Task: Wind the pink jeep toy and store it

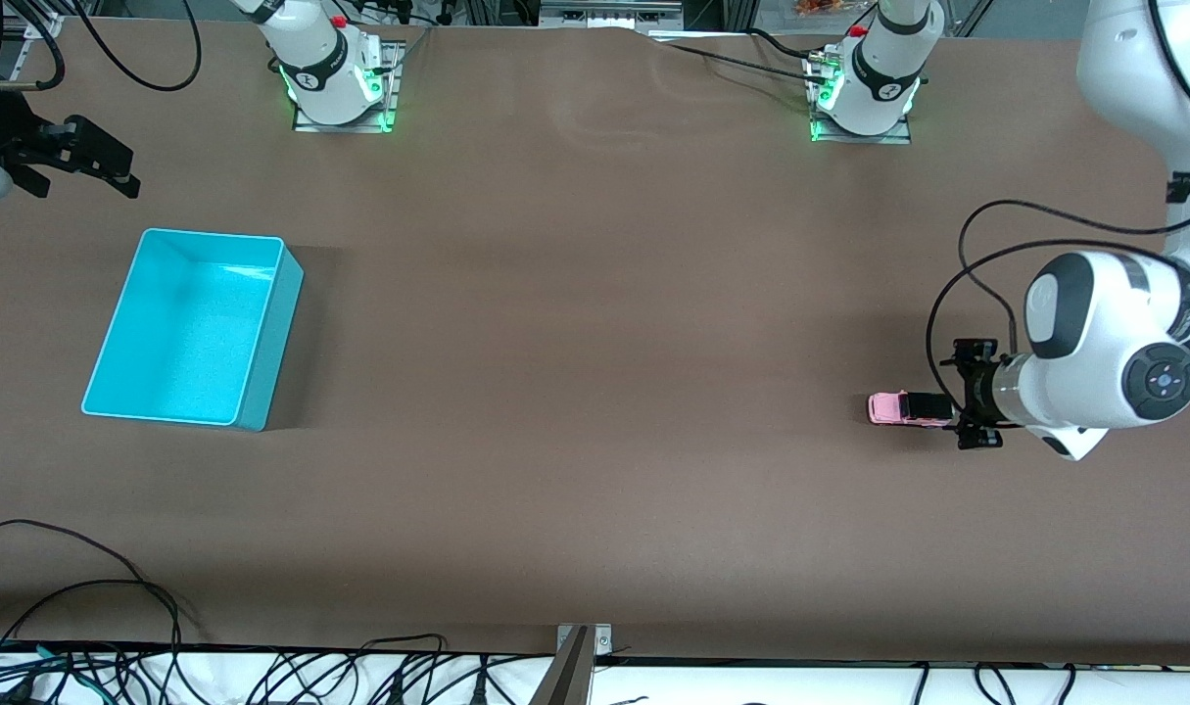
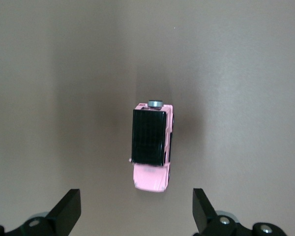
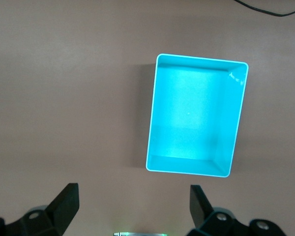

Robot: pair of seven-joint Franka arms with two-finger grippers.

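The pink jeep toy (image 1: 903, 408) stands on the brown table at the left arm's end, pink hood and black roof up; the left wrist view shows it (image 2: 151, 147) from above. My left gripper (image 1: 959, 403) hangs over the table right by the jeep, fingers wide open and empty, not touching it. The cyan bin (image 1: 277, 323) sits empty at the right arm's end and shows whole in the right wrist view (image 3: 199, 57). My right gripper (image 1: 115, 166) is up over the table by the bin, open and empty.
The two arm bases (image 1: 345, 93) (image 1: 861, 103) stand at the table edge farthest from the front camera. Loose black cables (image 1: 75, 587) lie along the edge nearest that camera. Brown table (image 1: 595, 323) stretches between bin and jeep.
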